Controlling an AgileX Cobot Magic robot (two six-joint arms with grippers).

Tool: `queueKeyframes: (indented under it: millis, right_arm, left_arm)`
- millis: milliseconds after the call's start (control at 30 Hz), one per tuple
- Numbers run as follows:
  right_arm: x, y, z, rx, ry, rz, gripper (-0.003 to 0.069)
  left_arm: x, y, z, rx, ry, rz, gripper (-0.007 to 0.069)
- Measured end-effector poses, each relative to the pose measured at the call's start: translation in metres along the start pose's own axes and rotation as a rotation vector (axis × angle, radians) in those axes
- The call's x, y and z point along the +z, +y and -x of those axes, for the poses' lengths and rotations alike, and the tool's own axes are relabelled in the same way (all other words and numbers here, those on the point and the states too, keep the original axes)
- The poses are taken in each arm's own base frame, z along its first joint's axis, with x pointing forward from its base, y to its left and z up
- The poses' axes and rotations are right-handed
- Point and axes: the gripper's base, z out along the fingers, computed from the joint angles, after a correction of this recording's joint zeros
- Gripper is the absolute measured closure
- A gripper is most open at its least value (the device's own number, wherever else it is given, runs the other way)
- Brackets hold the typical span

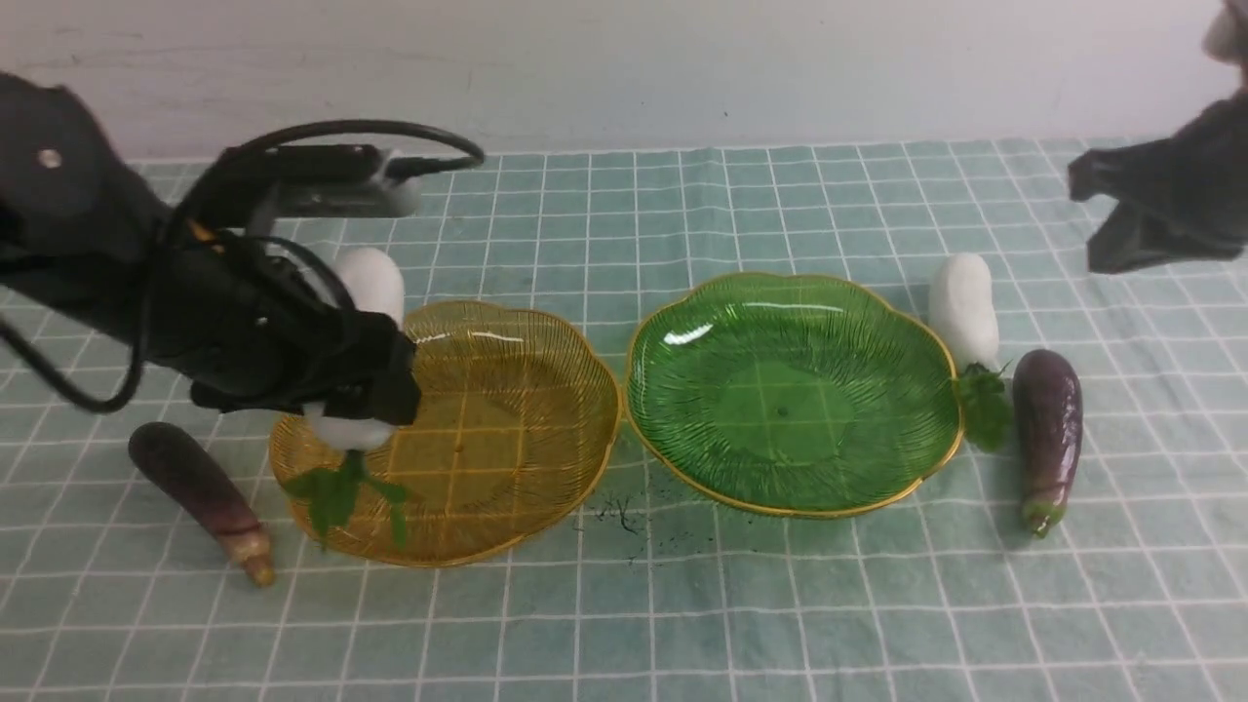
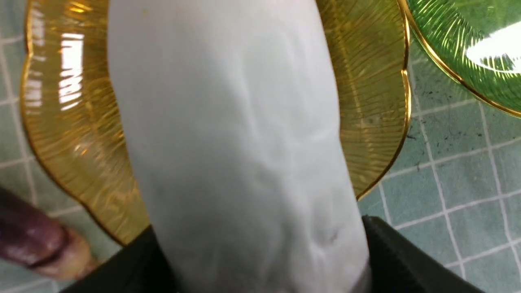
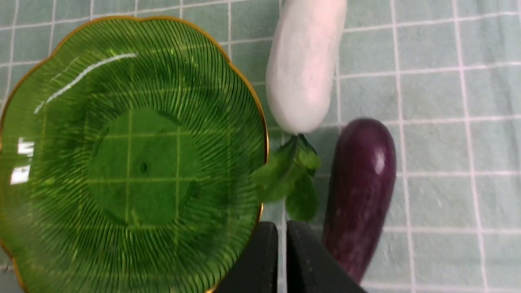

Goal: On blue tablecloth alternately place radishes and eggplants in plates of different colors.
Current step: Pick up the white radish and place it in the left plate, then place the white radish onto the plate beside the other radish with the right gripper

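Front view: blue tablecloth point(image 1: 682, 624), seemingly whitish wall point(image 1: 624, 68)

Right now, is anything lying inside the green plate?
No, the green plate is bare; a radish and an eggplant lie on the cloth beside it.

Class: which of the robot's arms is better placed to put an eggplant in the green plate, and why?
Right. The right gripper holds nothing and hangs near the eggplant lying beside the green plate. The left gripper is shut on a radish at the amber plate.
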Motion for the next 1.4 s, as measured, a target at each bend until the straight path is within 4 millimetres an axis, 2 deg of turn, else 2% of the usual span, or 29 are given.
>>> queueKeyframes:
  millis: [33,67,133,233,267,300,333,367,400,433,533,667,800,900,967,1000,1033,1100,1167,1267,1400]
  right_arm:
    - [0.024,-0.003,0.009,0.007,0.034,0.009,0.0572]
    - [0.025,-0.003,0.013,0.006,0.029,0.011,0.0558]
    - [0.062,-0.007,0.025,0.022,0.087,0.028,0.0466]
    - [0.096,-0.011,0.037,0.027,0.148,0.047,0.0348]
    - [0.115,-0.013,0.048,0.02,0.182,0.058,0.0263]
    - [0.122,-0.014,0.047,0.021,0.199,0.059,0.0254]
    - [0.131,-0.015,0.057,0.012,0.187,0.065,0.0193]
    - [0.136,-0.016,0.057,0.012,0.191,0.065,0.018]
    - [0.143,-0.016,0.069,0.013,0.151,0.064,0.0133]
    - [0.142,-0.016,0.072,0.011,0.14,0.063,0.013]
    - [0.135,-0.017,0.085,0.041,0.087,0.021,0.0094]
    - [0.142,-0.023,0.084,0.075,0.094,-0.032,0.0085]
    - [0.173,-0.028,0.071,0.105,0.162,-0.008,0.0082]
    - [0.185,-0.029,0.066,0.114,0.189,0.007,0.0098]
    - [0.187,-0.03,0.065,0.112,0.192,0.002,0.0141]
    - [0.187,-0.03,0.065,0.11,0.192,-0.001,0.0188]
    - [0.186,-0.03,0.065,0.106,0.191,-0.007,0.0205]
    - [0.18,-0.031,0.068,0.094,0.181,-0.023,0.0201]
    - [0.162,-0.029,0.074,0.078,0.149,-0.038,0.0198]
    - [0.124,-0.02,0.087,0.061,0.077,-0.035,0.0198]
    - [0.041,0.007,0.106,0.043,-0.082,0.05,0.0198]
  left_arm:
    - [0.009,0.001,0.006,0.001,0.014,-0.001,0.0139]
    - [0.012,0.001,0.007,0.0,0.022,-0.001,0.0139]
    - [0.037,0.007,0.015,0.0,0.07,0.008,0.0139]
    - [0.058,0.011,0.019,0.0,0.113,0.017,0.0139]
    - [0.07,0.013,0.021,-0.003,0.136,0.019,0.0139]
    - [0.072,0.014,0.021,-0.003,0.142,0.019,0.0139]
    - [0.082,0.016,0.021,-0.004,0.162,0.021,0.0139]
    - [0.082,0.016,0.021,-0.004,0.161,0.022,0.0139]
    - [0.087,0.017,0.021,0.0,0.172,0.029,0.0136]
    - [0.087,0.018,0.02,0.002,0.174,0.031,0.0132]
    - [0.089,0.02,0.02,0.012,0.183,0.045,0.0021]
    - [0.088,0.022,0.02,-0.009,0.183,0.072,-0.0055]
    - [0.085,0.022,0.021,-0.053,0.2,0.09,-0.0047]
    - [0.073,0.023,0.026,-0.066,0.228,0.122,0.0081]
    - [0.062,0.024,0.03,-0.054,0.236,0.146,0.0207]
    - [0.052,0.025,0.033,-0.044,0.237,0.168,0.0319]
    - [0.043,0.026,0.035,-0.036,0.231,0.189,0.0411]
    - [0.02,0.03,0.037,-0.04,0.195,0.226,0.0554]
    - [-0.006,0.035,0.037,-0.063,0.144,0.252,0.06]
    - [-0.045,0.044,0.03,-0.104,0.069,0.283,0.0624]
    - [-0.092,0.062,0.004,-0.195,-0.021,0.332,0.0632]
